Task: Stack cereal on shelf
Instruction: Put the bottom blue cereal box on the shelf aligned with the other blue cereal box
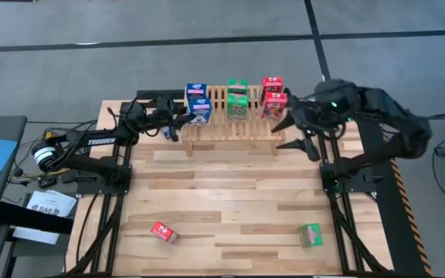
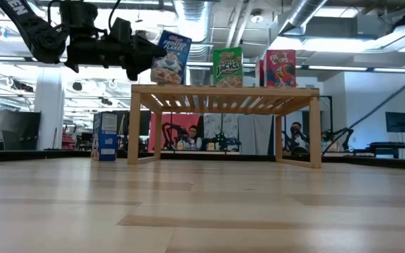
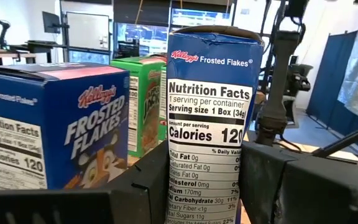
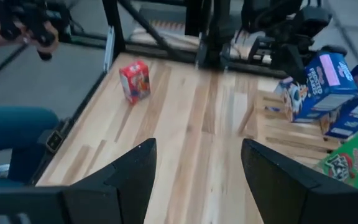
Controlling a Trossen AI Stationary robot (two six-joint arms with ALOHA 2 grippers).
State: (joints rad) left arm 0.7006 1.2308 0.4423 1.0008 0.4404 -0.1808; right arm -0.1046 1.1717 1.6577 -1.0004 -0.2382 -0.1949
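Observation:
The wooden slatted shelf stands at the table's far side. On it stand a blue, two green and two red cereal boxes. My left gripper reaches in at the shelf's left end and is shut on another blue box. A third blue box stands on the table left of the shelf. My right gripper hangs open and empty, high by the shelf's right end. My left gripper pinches the blue box between its two fingers, one on each broad face, with the narrow nutrition panel toward the wrist. The fingers come in level from the table's left. The box stands upright, its bottom at the shelf's top; whether it rests there I cannot tell.
A red box and a green box lie loose near the table's front edge. The middle of the tabletop is bare wood. A person's hand and a blue-clad leg show beyond the table's edge.

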